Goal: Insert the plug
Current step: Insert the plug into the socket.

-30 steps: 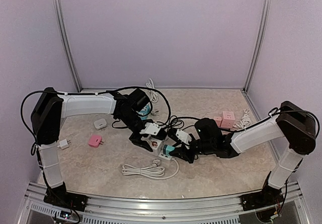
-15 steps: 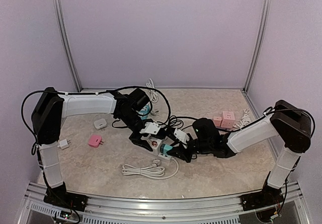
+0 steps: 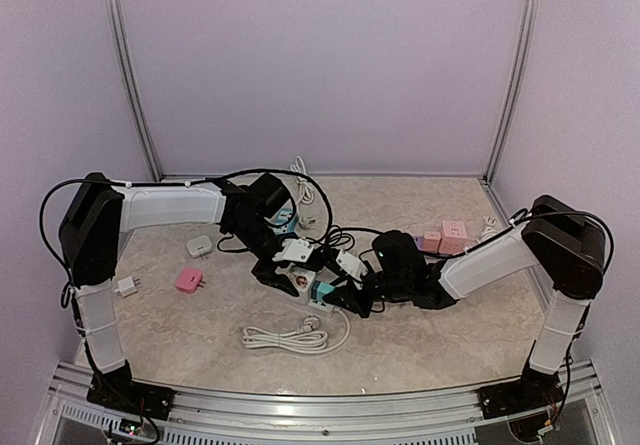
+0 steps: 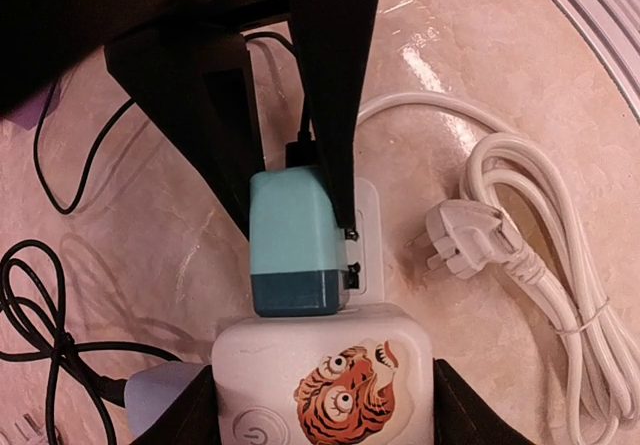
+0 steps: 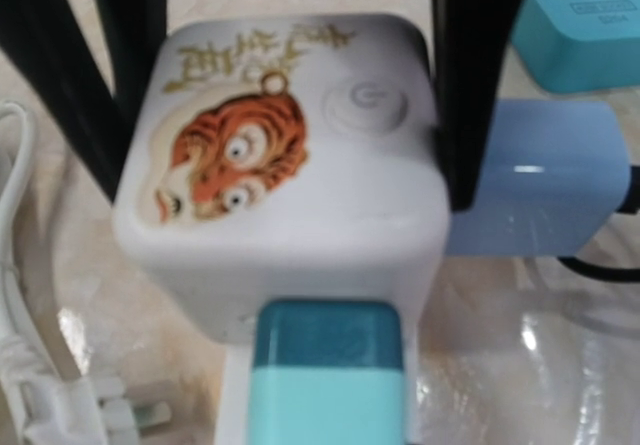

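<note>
The teal plug (image 4: 292, 240) sits mid-table with its dark end butted against a side face of the white tiger cube socket (image 4: 325, 370); whether it is fully seated cannot be told. The right gripper (image 4: 293, 220) pinches the plug narrowly, and the left gripper (image 5: 285, 105), about half-spread, clamps the cube. If the pins are misaligned, a push could likely twist the plug or slide the cube.

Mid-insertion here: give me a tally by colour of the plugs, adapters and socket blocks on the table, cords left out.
Pink: 3 (pink adapter, two pink cubes)
White: 4 (tiger cube, white strip, white adapter, small white plug)
Teal: 2 (teal plug, teal strip)
Light blue: 1 (light blue adapter)
Purple: 1 (purple block)
Total: 11
</note>
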Available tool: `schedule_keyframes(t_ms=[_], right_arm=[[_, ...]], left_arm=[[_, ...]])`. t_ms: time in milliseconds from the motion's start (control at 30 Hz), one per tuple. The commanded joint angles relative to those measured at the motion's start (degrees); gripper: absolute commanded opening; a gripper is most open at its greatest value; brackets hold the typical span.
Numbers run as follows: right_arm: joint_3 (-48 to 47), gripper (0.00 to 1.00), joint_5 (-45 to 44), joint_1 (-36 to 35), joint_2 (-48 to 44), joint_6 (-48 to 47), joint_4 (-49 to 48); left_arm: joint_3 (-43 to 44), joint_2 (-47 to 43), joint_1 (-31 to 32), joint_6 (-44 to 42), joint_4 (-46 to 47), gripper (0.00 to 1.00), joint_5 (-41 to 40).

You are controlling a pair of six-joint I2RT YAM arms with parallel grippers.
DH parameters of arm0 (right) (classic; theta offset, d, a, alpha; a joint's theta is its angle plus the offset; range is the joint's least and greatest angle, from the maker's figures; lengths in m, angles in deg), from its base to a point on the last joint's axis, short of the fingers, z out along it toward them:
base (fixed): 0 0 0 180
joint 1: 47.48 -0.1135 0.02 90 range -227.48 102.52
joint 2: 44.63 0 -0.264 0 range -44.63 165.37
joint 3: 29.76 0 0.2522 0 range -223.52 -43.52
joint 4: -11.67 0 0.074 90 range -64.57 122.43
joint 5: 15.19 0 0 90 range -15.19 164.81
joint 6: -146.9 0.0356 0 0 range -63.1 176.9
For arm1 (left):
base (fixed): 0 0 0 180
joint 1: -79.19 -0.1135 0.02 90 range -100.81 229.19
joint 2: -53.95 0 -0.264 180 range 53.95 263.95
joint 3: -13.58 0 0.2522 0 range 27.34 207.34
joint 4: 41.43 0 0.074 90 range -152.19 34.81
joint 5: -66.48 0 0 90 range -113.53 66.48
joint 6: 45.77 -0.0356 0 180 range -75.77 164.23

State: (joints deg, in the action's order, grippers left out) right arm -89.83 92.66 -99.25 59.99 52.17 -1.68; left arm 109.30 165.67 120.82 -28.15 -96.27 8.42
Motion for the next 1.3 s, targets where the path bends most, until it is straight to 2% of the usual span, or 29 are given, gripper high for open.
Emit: schedule_keyframes(t_ms=[0, 133, 167, 233, 300, 467, 600, 633, 733, 900, 1133, 1267], right_arm=[[-6.22, 0.00, -3.72, -1.93, 2.27, -0.04, -10.84], [-6.09, 0.00, -3.94, -1.97, 1.71, -0.84, -10.16], [-5.89, 0.03, -3.88, -1.97, 1.43, -1.01, -9.88], [-5.00, 0.16, -3.58, -1.94, 0.45, -1.49, -9.37], [-3.58, 0.28, -3.15, -2.00, -1.23, -2.03, -8.62], [-1.41, 0.47, -4.42, -1.97, -6.10, -2.73, -4.02], [0.27, 0.80, -5.17, -2.11, -10.34, -2.10, 2.77], [1.55, 0.84, -5.35, -2.19, -11.83, -1.74, 3.36], [4.86, 0.86, -7.51, -2.11, -17.46, -0.24, 5.42], [6.78, 0.89, -12.20, -2.11, -25.64, 3.60, 10.84], [3.38, 0.90, -19.28, -2.12, -30.02, 11.91, 19.62], [2.85, 0.99, -18.39, -2.24, -30.88, 15.58, 18.82]], left_arm=[[-4.93, 6.58, 4.96, -1.62, 1.88, 0.22, 6.28], [-5.60, 6.34, 4.74, -2.11, 1.40, 0.24, 7.12], [-5.66, 6.32, 4.63, -2.30, 1.06, 0.26, 7.08], [-5.52, 6.32, 4.12, -3.32, -0.71, 0.35, 6.53], [-5.32, 6.27, 3.36, -5.15, -2.98, 0.48, 4.97], [-3.78, 5.71, 1.39, -7.89, -6.86, 0.68, 0.62], [-1.77, 5.14, 0.87, -8.73, -11.13, 0.86, 0.73], [-2.46, 4.57, 0.91, -9.41, -11.19, 0.92, 0.44], [-4.05, 2.04, 0.91, -10.28, -11.01, 0.99, -1.45], [-3.95, -2.06, 1.04, -9.21, -11.90, 0.99, -4.40], [-5.28, -9.05, 1.18, -10.50, -14.42, 0.99, -10.36], [-9.03, -13.75, 1.43, -11.30, -13.80, 0.99, -11.73]])
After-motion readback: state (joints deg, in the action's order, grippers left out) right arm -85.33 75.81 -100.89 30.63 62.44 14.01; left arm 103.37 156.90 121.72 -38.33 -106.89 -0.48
